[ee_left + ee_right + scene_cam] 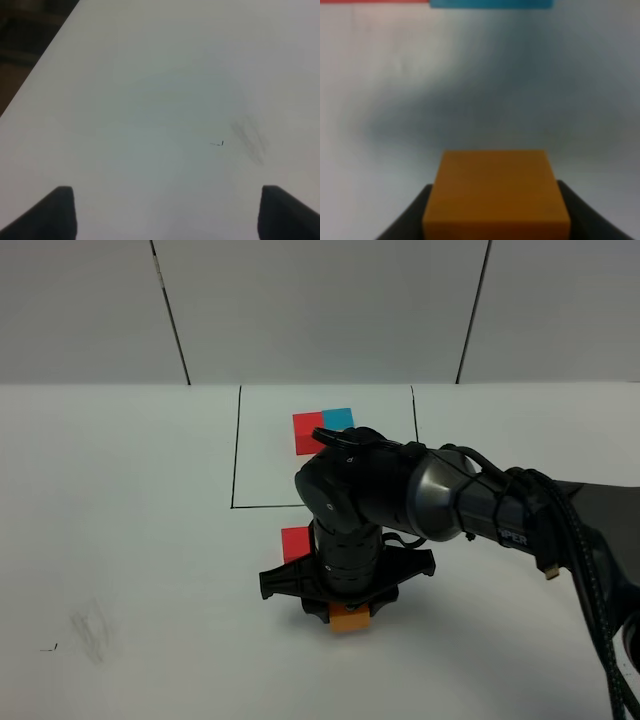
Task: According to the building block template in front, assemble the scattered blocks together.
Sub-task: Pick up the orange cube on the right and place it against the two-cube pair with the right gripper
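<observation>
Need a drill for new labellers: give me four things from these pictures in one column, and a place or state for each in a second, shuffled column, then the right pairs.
Things
1. orange block
2. loose red block
3. building block template
4. left gripper

Places or states
A. inside the black rectangle
B. open, over bare table
C. gripped by the right gripper
D. on the table just outside the rectangle's near line

Pairs: 1-C, 2-D, 3-A, 4-B

The right arm (400, 490) hides part of the template (322, 425).
</observation>
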`<state>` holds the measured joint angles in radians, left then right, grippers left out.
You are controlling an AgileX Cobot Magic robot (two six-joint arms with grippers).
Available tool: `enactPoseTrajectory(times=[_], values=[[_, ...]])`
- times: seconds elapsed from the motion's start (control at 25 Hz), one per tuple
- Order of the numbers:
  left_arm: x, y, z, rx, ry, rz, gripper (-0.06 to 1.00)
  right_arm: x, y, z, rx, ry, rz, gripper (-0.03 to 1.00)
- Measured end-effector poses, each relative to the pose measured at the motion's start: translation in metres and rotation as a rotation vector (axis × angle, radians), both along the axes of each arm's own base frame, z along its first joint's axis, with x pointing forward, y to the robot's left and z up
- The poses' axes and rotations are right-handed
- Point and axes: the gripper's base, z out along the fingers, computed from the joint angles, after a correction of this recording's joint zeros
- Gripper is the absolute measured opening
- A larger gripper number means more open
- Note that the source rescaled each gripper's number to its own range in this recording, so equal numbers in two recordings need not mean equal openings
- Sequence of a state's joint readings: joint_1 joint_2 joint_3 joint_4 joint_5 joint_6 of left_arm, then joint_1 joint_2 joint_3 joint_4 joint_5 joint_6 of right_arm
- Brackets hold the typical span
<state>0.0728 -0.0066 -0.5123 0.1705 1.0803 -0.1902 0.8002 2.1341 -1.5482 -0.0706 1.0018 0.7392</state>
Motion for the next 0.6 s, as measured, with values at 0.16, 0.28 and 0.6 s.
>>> enactPoseTrajectory(times=[0.16,0.28,0.6], values=[[0.000,0.000,0.000,0.000,0.000,0.000,0.73,0.009,0.008,-0.010,-0.036,0.022,0.010,0.33],[0.000,0.000,0.000,0.000,0.000,0.000,0.73,0.012,0.011,-0.016,-0.071,0.047,0.014,0.33],[0.000,0.000,0.000,0.000,0.000,0.000,0.73,0.017,0.009,-0.014,-0.117,0.017,0.014,0.33]])
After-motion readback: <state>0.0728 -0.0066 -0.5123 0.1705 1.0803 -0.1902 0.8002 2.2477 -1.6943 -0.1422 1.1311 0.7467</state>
